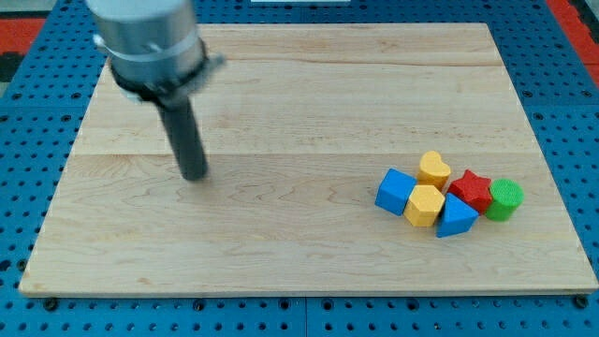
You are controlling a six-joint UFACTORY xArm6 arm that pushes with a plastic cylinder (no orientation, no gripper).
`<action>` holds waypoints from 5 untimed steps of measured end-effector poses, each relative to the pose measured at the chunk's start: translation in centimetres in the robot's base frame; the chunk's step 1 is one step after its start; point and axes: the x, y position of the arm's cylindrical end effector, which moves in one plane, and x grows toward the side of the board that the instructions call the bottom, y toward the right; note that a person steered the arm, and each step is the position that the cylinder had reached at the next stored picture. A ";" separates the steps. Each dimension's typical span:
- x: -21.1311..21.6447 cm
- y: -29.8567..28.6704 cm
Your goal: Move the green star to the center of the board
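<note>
The green block [505, 198], which looks round more than star-shaped from here, sits at the view's right end of a tight cluster near the board's lower right. It touches a red star [472, 190]. My tip [195, 174] rests on the board at the view's left, far from the cluster, with the whole width of the board's middle between it and the green block.
The cluster also holds a yellow heart [433, 168], a yellow hexagon [425, 205], a blue cube [396, 190] and a blue triangle-like block [456, 217]. The wooden board [299, 112] lies on a blue perforated table [19, 140].
</note>
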 end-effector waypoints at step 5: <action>-15.3 5.2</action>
